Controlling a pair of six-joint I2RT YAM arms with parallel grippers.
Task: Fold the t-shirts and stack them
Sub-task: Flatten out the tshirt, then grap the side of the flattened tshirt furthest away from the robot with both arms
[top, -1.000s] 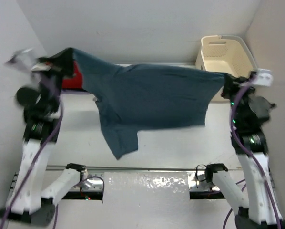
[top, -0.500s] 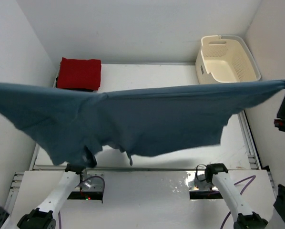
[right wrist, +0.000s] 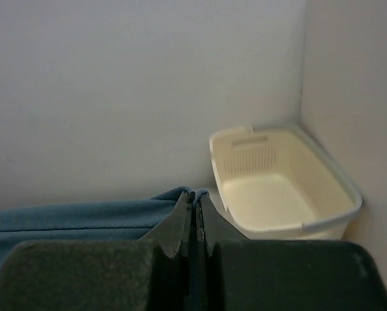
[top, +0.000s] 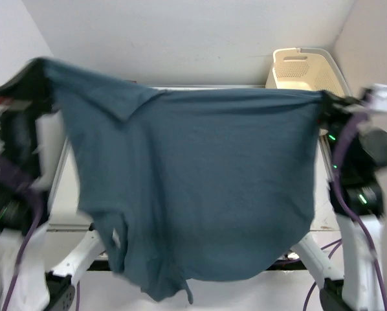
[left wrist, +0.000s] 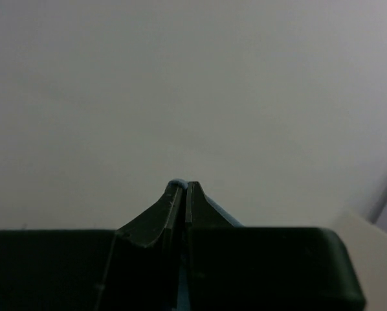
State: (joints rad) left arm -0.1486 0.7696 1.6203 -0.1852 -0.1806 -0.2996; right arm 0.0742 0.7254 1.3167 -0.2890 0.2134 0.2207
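Note:
A teal blue t-shirt (top: 193, 188) hangs spread wide in the air between both arms, filling most of the top view. My left gripper (top: 38, 71) is shut on its upper left corner; in the left wrist view a thin blue edge of the t-shirt (left wrist: 175, 183) peeks from the pinched tips of the left gripper (left wrist: 184, 186). My right gripper (top: 324, 102) is shut on the upper right corner. The right wrist view shows the right gripper (right wrist: 195, 194) with the t-shirt (right wrist: 70, 217) trailing off to the left. The shirt's lower hem and one sleeve dangle near the arm bases. The other t-shirt is hidden.
A cream laundry basket (top: 308, 70) stands at the back right corner and looks empty in the right wrist view of the basket (right wrist: 277, 191). White walls close in on both sides and behind. The hanging shirt hides most of the table.
The shirt went from stretched flat and wide across the view to hanging like a curtain. Both arms came back into view, still gripping its top corners. The red folded shirt is now hidden behind it.

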